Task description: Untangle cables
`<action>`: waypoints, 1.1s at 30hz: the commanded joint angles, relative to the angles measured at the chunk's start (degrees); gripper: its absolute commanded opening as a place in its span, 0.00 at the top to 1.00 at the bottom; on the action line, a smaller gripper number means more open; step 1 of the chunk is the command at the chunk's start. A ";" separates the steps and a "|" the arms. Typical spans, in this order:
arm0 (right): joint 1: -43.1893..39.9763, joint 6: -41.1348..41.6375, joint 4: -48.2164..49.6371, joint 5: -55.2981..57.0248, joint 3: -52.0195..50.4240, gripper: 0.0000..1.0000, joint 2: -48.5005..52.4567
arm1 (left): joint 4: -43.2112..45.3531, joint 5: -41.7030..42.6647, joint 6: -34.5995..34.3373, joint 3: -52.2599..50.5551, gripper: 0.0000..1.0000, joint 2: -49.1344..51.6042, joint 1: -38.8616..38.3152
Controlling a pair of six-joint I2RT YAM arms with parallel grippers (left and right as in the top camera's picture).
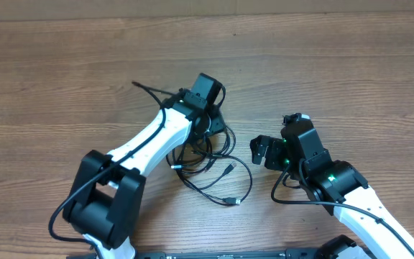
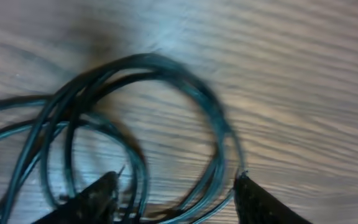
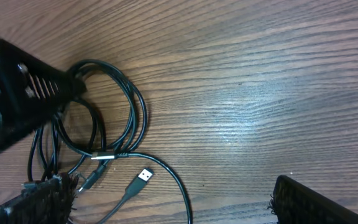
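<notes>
Nearest us, the right hand [image 1: 264, 151] has its fingers spread wide and holds nothing, near the cables [image 1: 207, 169]. These thin black cords lie looped on the wooden worktop [image 1: 336, 65], with USB plugs [image 3: 143, 175] lying free. Beyond, the left hand [image 2: 176, 196] straddles the loops, its fingers apart with strands between them.

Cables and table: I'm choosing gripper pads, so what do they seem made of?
The cables look like black plastic- or rubber-sheathed cord, with a slight sheen along the curves. The USB plugs show bright, metal-looking shells. The table looks like matte wood or wood-grain laminate, going by the grain.
</notes>
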 commanded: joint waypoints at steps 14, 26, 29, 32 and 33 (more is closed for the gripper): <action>-0.15 -0.09 0.46 0.57 1.40 0.00 -0.39 | -6.73 1.60 -6.73 -0.07 0.33 1.38 0.46; -0.15 -0.09 0.50 0.55 1.40 0.00 -0.15 | -10.19 3.63 -1.31 3.06 0.10 0.61 3.67; -0.15 -0.09 0.63 0.55 1.40 0.00 0.57 | -13.27 3.56 -1.33 4.24 0.09 -0.31 3.76; -0.15 -0.09 0.57 0.55 1.40 0.00 1.29 | -14.53 5.66 -1.70 4.31 0.10 -1.18 3.76; -0.15 -0.09 0.55 0.52 1.40 0.00 1.53 | -14.58 7.37 -1.92 4.31 0.11 -1.22 3.76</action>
